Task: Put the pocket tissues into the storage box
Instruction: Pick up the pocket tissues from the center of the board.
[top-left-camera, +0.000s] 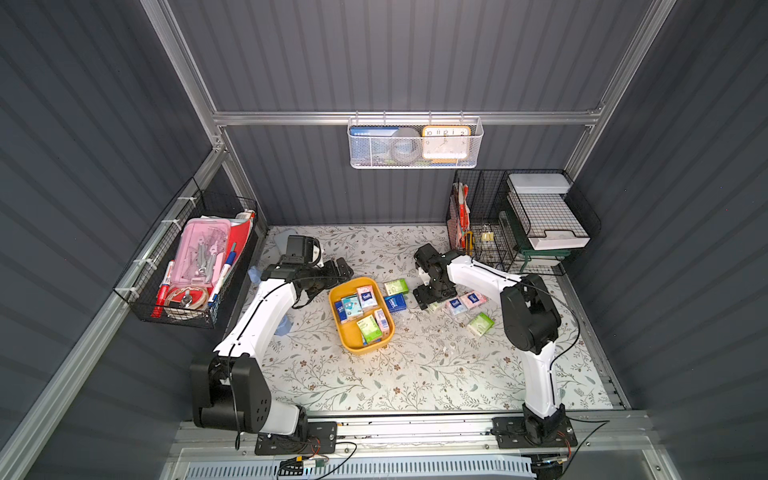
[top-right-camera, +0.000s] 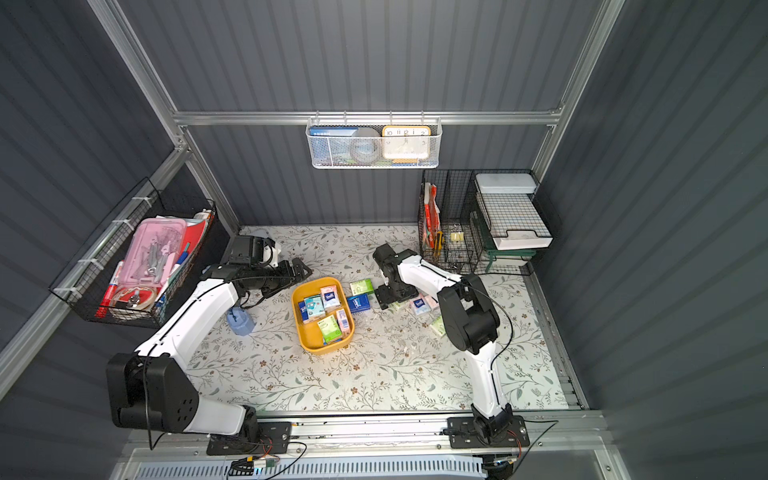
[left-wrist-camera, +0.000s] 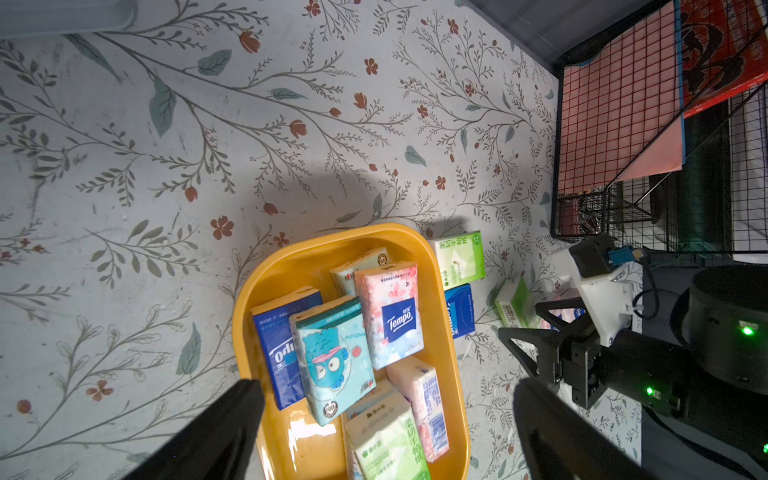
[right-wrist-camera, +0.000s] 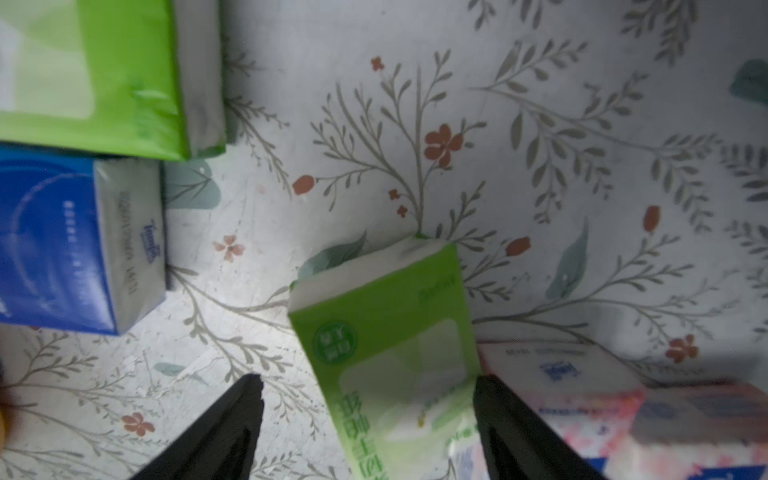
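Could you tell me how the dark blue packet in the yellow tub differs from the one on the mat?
The stowed dark blue packet sits in the yellow plastic tub, partly covered by a turquoise cartoon packet; the loose dark blue packet lies uncovered on the floral mat. Both are rectangular.

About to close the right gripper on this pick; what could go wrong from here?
The green packet lies skewed inside the open right gripper, so closing may twist it. The pink packet lies right beside it and could get dragged. The left gripper hovers by the crowded storage box; arms could clash at drop-off.
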